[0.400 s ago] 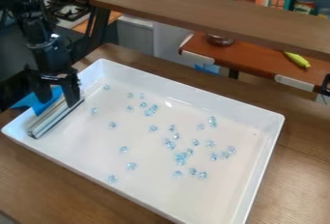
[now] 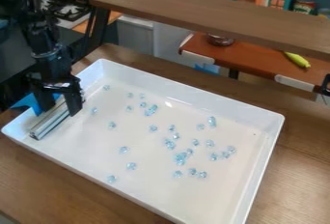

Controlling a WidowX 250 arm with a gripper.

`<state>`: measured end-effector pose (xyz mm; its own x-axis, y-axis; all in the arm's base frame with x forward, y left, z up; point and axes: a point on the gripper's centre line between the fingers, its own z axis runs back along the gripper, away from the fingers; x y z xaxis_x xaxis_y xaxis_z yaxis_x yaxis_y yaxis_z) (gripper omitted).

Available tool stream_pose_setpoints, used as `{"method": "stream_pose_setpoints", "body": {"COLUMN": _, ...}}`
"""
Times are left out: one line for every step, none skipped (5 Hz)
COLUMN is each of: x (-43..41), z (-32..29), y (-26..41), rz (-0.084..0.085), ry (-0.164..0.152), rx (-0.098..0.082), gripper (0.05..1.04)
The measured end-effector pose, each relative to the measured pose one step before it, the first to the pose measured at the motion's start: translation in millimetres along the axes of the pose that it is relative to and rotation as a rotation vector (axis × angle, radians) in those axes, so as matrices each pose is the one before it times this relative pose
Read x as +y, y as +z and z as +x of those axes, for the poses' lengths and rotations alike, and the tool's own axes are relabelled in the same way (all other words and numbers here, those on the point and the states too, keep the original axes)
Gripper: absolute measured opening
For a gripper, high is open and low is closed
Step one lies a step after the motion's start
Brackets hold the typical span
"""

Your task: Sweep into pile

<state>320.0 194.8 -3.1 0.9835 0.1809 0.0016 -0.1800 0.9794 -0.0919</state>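
At the frame's left, the black two-finger hand (image 2: 61, 112) clamps a long silver sweeper (image 2: 47, 125) broadside to scattered pale-blue crystals (image 2: 180, 158), presumably to gather many together.

Brown wooden table (image 2: 48, 175), white tray (image 2: 206, 98) on top

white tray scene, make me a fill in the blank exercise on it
The tray is coloured ____.
Scattered over its floor are small pieces coloured pale ____.
The yellow toy lies on the reddish-brown ____ behind the tray.
The gripper is at the tray's ____ side in the picture.

Missing words: white; blue; shelf; left
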Motion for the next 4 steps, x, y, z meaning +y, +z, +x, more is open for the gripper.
{"method": "stream_pose_setpoints", "body": {"x": -2.10, "z": -4.05, "y": -6.26, "rz": 0.0400, "ry": -0.0207, "rx": 0.0221, "gripper": 0.961}}
{"method": "stream_pose_setpoints", "body": {"x": -1.05, "z": -4.20, "y": -5.73, "rz": 0.0150, "ry": -0.0120, "rx": 0.0087, "gripper": 0.682}}
{"method": "stream_pose_setpoints", "body": {"x": 0.46, "z": -1.85, "y": -3.72, "rz": 0.0124, "ry": -0.0023, "rx": -0.0028, "gripper": 0.401}}
{"method": "stream_pose_setpoints", "body": {"x": -4.28, "z": -2.05, "y": -0.88, "rz": -0.0221, "ry": -0.0110, "rx": 0.0102, "gripper": 0.382}}
